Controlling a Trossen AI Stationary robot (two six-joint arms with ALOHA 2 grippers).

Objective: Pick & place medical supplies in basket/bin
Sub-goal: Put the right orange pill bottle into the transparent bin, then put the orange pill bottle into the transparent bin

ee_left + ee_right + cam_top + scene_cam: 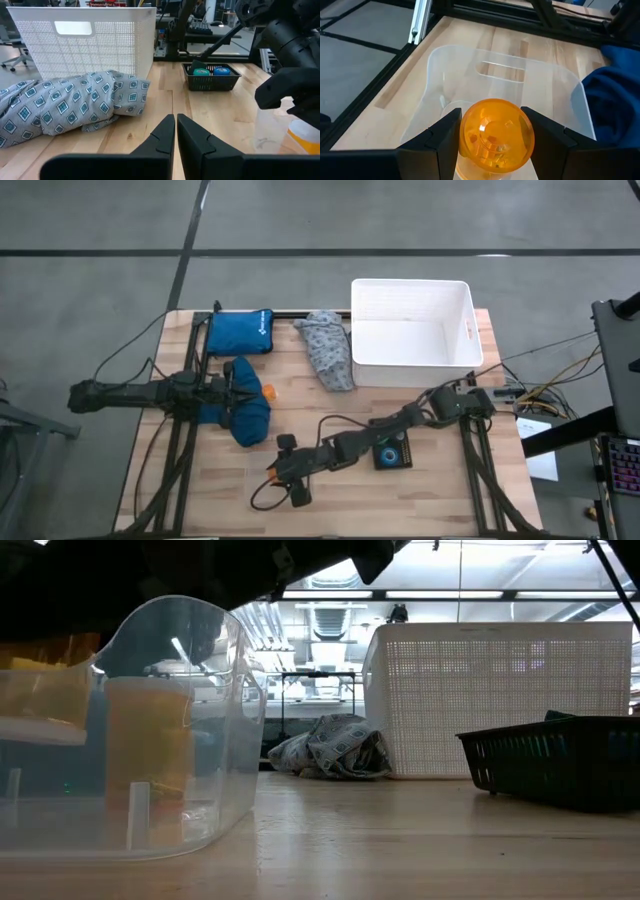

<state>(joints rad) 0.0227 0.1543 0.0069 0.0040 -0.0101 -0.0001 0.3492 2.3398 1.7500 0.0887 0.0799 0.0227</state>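
Right gripper [492, 137] clamped on glossy translucent orange bottle [496, 135], bottom up, above clear tub [445, 75]. Left gripper [175, 130] fingers together.

**No legible text in view**

No words or numbers can be read. The bright blue pouch [240, 332] carries a small white mark, perhaps a logo, too small to make out. The white bin [411, 332] shows a tiny orange-red fleck on one wall, equally unreadable.

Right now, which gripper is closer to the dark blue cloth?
Left. The left gripper sits right over the dark blue cloth; the right gripper is just past its lower right edge.
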